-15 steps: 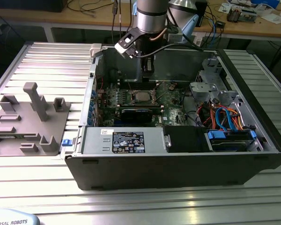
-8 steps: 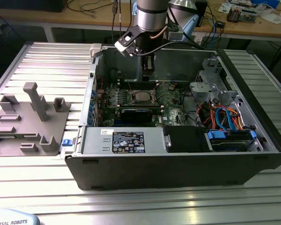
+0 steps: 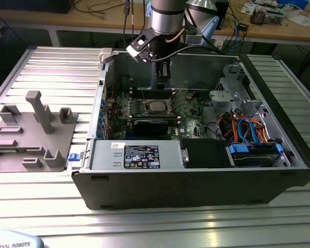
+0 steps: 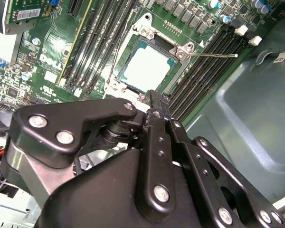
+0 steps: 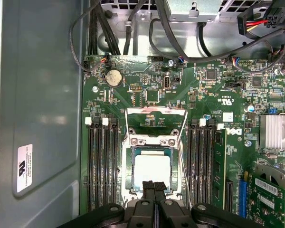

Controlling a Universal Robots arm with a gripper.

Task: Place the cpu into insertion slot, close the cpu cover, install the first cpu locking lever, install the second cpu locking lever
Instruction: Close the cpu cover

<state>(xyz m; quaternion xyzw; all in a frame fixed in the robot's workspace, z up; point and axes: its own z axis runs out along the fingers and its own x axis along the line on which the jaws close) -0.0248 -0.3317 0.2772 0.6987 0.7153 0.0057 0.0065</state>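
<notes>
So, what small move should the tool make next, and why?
Probably shift to the cover, which looks raised, and press it down: the cpu already sits in the slot, and the shut tool holds nothing.

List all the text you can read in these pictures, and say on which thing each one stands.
Black sticker on the grey metal power-supply box: too small to read.
White sticker on the grey case wall: too small.
White print on the green motherboard: too small.

The cpu [image 5: 152,170] lies in the insertion slot [image 5: 129,161]; memory slots [image 5: 102,166] flank it (either side)
</notes>
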